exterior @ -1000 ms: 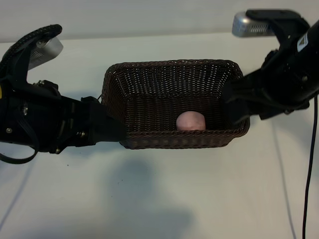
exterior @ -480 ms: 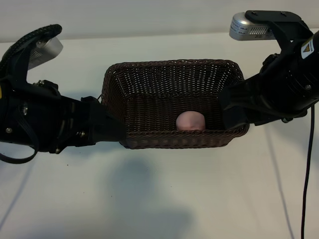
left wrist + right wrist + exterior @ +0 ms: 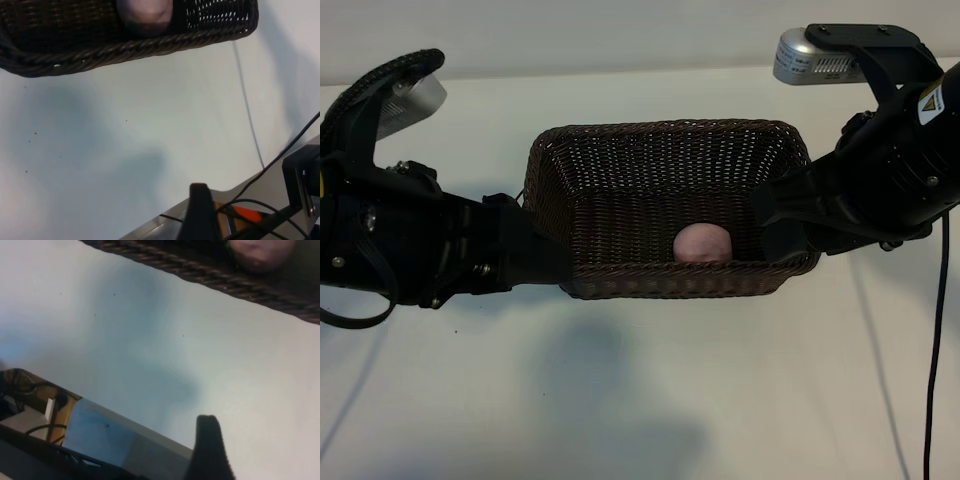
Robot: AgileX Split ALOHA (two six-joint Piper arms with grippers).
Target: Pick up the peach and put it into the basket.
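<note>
The basket (image 3: 670, 205) stands on the white table (image 3: 650, 400); the peach (image 3: 702, 243) lies inside it against the near wall; the left gripper (image 3: 545, 262) is spread empty at its left corner; the right gripper (image 3: 782, 222), part open and empty, is at its right end.

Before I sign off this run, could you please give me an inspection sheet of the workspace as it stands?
Surface: white table, bare apart from the basket, with shadows in front.
Job's things: peach lies inside the basket, near its front wall.
Clutter: nothing seen.
Grippers: left gripper at the basket's left end; right gripper at its right end. Neither holds the peach; the left reads as open, the right as part open.
Cables: a thin black cable hangs from the right arm; more wires beyond the table edge in the left wrist view.
Surroundings: pale wall behind; equipment off the table's edge.
</note>
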